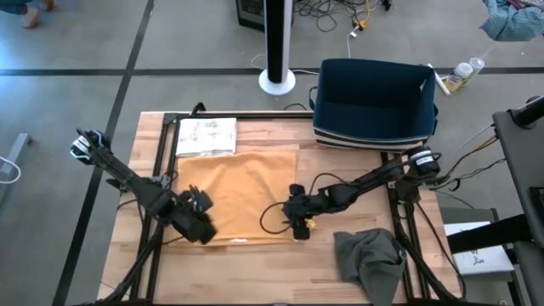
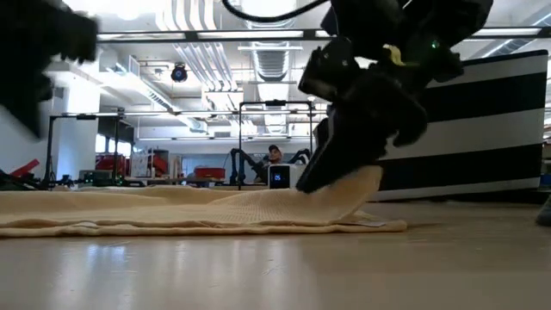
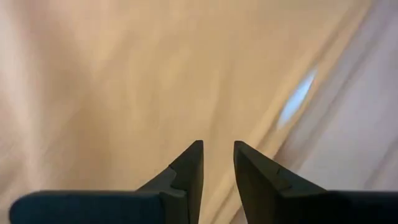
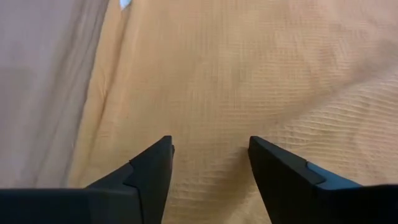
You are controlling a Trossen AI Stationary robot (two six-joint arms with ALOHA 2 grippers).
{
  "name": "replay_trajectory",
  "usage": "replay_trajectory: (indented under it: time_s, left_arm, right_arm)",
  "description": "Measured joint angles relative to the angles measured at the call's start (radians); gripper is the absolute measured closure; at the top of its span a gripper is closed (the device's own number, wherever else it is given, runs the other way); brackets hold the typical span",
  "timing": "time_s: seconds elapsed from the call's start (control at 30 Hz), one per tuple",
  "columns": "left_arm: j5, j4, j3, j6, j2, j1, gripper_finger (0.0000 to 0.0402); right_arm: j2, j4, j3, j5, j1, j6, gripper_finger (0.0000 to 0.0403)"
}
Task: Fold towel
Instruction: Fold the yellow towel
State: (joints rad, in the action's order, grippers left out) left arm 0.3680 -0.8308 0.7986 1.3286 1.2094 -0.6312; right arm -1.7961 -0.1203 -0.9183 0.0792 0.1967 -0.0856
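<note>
Wooden desk (image 1: 255, 272) w/ black frame on a concrete floor; navy bin (image 1: 374, 106) at 1 o'clock, paper sheet (image 1: 206, 136) at 11, grey cloth (image 1: 370, 259) at 5. Orange towel (image 1: 242, 195) lies spread near the desk centre, mostly flat, waffle-textured w/ soft wrinkles; its right edge is humped up under the right tool (image 1: 297, 212), which sits at the towel's 4 o'clock corner w/ fingers spread over the cloth, nothing pinched yet. Left tool (image 1: 197, 219) is at the towel's 7 o'clock corner, fingers narrowly parted above the fabric, gripping nothing as far as wrist view shows. Risks, as a guess: right tool closing on only the top ply or missing the edge, so the corner slips when lifted; uneven lift btwn the two arms would skew the fold; dragging could bunch the cloth rather than fold it.
</note>
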Motion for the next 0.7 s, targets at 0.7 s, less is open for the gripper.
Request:
replay_trajectory:
  time_s: [0.7]
  left_arm:
    - [0.386, 0.945, 0.15, -0.337, 0.845, 0.075, 0.0324]
  right_arm:
    - [-0.096, -0.496, 0.281, 0.236, -0.035, -0.119, 0.0217]
